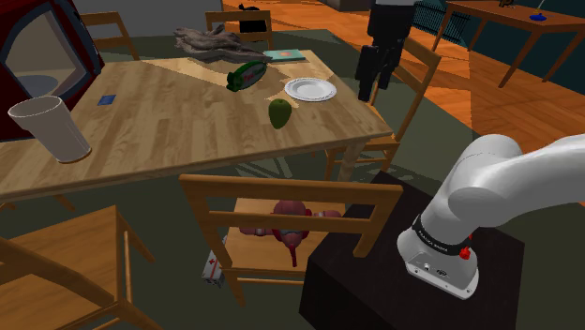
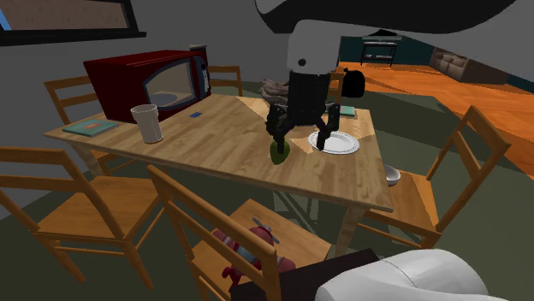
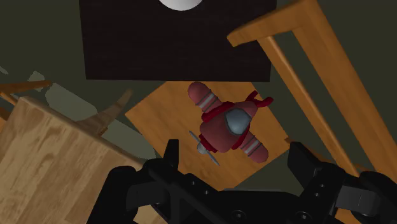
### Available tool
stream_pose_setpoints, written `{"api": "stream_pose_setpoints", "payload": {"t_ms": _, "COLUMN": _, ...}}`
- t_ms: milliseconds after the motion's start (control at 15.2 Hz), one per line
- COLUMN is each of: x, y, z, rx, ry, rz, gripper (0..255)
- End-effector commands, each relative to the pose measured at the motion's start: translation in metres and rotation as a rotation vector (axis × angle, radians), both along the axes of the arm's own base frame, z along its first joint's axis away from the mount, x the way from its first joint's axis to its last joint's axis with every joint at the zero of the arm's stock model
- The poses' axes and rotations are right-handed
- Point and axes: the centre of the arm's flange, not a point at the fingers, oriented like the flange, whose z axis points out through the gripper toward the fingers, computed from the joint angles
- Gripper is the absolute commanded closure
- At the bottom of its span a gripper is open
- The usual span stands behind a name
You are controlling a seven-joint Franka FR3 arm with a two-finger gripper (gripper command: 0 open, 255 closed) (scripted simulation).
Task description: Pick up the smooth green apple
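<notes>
The olive-green apple (image 1: 278, 113) (smooth, plain) sits on the wooden table (image 1: 169, 117), gripper (image 2: 301, 141) spread empty.

A: What do we find crowding the apple (image 1: 278, 112)?
B: Little. We see bare table (image 1: 169, 117) all around it and open air above. The white plate (image 1: 310, 89) lies near it, not touching. The green-and-red object (image 1: 248, 73) sits farther back.
A: And toward the stand (image 1: 375, 272)?
B: A chair (image 1: 291, 192) stands between, its back rail on the side away from the table. The cup (image 1: 52, 129) stands well apart.
</notes>
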Motion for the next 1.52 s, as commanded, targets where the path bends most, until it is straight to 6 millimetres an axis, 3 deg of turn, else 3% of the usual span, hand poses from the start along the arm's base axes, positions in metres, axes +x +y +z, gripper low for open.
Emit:
{"api": "stream_pose_setpoints", "payload": {"t_ms": 0, "x": 0.0, "y": 0.0, "z": 0.0, "rx": 0.0, "ry": 0.0, "rz": 0.0, "gripper": 0}}
{"api": "stream_pose_setpoints", "payload": {"t_ms": 1452, "x": 0.25, "y": -0.057, "z": -0.135, "rx": 0.051, "ry": 0.001, "rz": -0.198, "gripper": 0}}
